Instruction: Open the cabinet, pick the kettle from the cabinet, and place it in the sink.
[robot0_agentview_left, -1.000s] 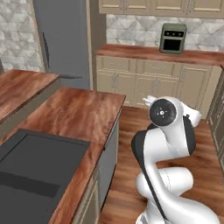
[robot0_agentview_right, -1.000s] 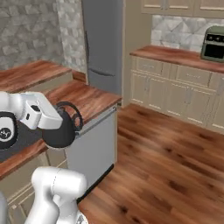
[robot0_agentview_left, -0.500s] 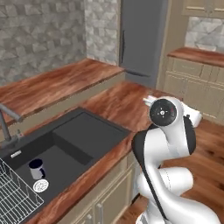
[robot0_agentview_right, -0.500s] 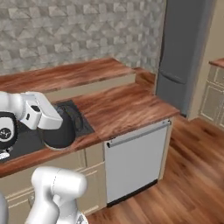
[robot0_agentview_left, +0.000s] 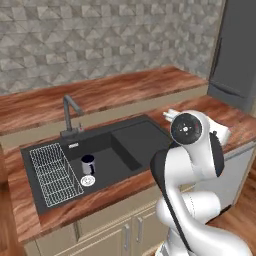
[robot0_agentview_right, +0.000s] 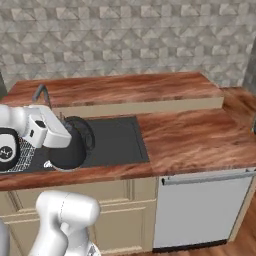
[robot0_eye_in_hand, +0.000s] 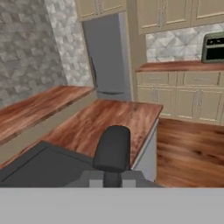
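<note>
My gripper (robot0_agentview_right: 61, 134) is shut on the glossy black kettle (robot0_agentview_right: 70, 149), which hangs at the near left side of the black sink (robot0_agentview_right: 119, 141) in the right base view. In the hand view the kettle's dark handle (robot0_eye_in_hand: 113, 151) rises between my fingertips, with a corner of the sink (robot0_eye_in_hand: 39, 168) below left. The left base view shows the sink (robot0_agentview_left: 135, 145) with its dark faucet (robot0_agentview_left: 70, 115); there my own arm hides the kettle. Beige wall cabinets (robot0_eye_in_hand: 175, 15) hang across the room; which one is the task's cabinet I cannot tell.
Inside the sink lie a wire rack (robot0_agentview_left: 52, 175), a small white and dark blue mug (robot0_agentview_left: 88, 164) and a drain (robot0_agentview_left: 88, 180). Reddish wood counter (robot0_agentview_right: 190, 140) runs right of the sink over a dishwasher (robot0_agentview_right: 200, 207). A grey fridge (robot0_eye_in_hand: 107, 57) and a toaster oven (robot0_eye_in_hand: 214, 46) stand farther off.
Both base views have swung round with the base: the far cabinets and most of the fridge slid out and the whole sink has come in front. The kettle stays in my shut gripper.
</note>
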